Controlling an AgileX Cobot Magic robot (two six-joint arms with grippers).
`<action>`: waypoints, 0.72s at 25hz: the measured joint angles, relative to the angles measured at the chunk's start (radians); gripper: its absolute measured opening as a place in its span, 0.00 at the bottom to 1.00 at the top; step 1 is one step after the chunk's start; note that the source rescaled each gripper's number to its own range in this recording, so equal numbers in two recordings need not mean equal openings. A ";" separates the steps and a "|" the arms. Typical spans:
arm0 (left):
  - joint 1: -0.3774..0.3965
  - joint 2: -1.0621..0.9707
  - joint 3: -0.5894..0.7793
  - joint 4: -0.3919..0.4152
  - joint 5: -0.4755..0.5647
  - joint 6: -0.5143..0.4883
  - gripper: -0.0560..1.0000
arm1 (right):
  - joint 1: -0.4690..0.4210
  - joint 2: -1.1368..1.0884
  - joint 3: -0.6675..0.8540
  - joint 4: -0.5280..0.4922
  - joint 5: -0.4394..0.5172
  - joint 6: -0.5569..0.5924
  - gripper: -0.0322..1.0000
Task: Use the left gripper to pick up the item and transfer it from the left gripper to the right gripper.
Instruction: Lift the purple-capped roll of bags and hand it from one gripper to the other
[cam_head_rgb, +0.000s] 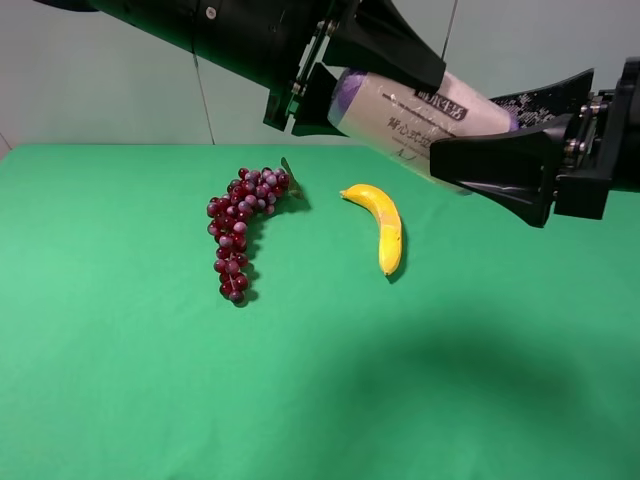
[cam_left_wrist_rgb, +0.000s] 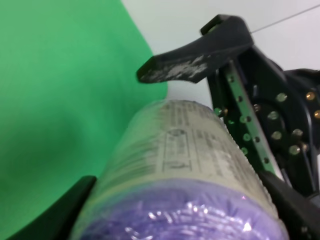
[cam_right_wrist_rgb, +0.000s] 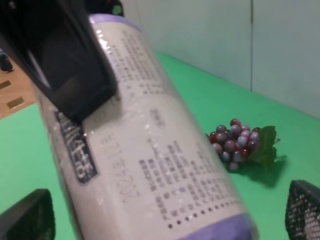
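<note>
Left end effector (cam_head_rgb: 388, 98) clenched on the item (cam_head_rgb: 420, 115), gripping near one purple end; one wedge finger (cam_head_rgb: 400, 50) lies along the top of the wrapper, the other (cam_head_rgb: 312, 105) sits under the purple end; in the left wrist view both fingers (cam_left_wrist_rgb: 60, 212) press vs. the sides of the roll. Right end effector (cam_head_rgb: 462, 128) spread wide, gripping nothing; its fingers flank the item's other end, one in front (cam_head_rgb: 490, 165), one behind (cam_head_rgb: 545, 100); in the right wrist view the tips stand well apart w/ the roll btwn them, a gap on each side.

Item is held in the air above the back of the bench (cam_head_rgb: 120, 380), tilted; the end in the left end effector is higher, the other end slopes down toward the right end effector.

Left arm comes in from the top left of the ext. high view, reaching across the middle, angled down; right arm enters from the right edge, approx. level.

Item: cylindrical; whitish crinkly plastic wrap w/ dark print; glossy purple ends. Fingers black, wedge-shaped; inner faces of the right pair show a dotted texture. Left arm glossy black. Bench cover smooth green cloth. On it, a dark red grape bunch (cam_head_rgb: 243, 225) w/ a green leaf, and near it but apart a curved yellow banana (cam_head_rgb: 380, 225); both lie below the item.
</note>
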 joint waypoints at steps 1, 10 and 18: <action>-0.002 0.000 0.000 -0.007 0.000 0.006 0.05 | 0.000 0.000 0.000 0.000 0.006 -0.002 1.00; -0.010 0.000 0.000 -0.050 0.000 0.029 0.05 | 0.000 0.000 0.000 0.036 0.030 -0.019 1.00; -0.051 0.000 -0.001 -0.052 -0.002 0.044 0.05 | 0.000 0.000 0.000 0.041 0.050 -0.023 1.00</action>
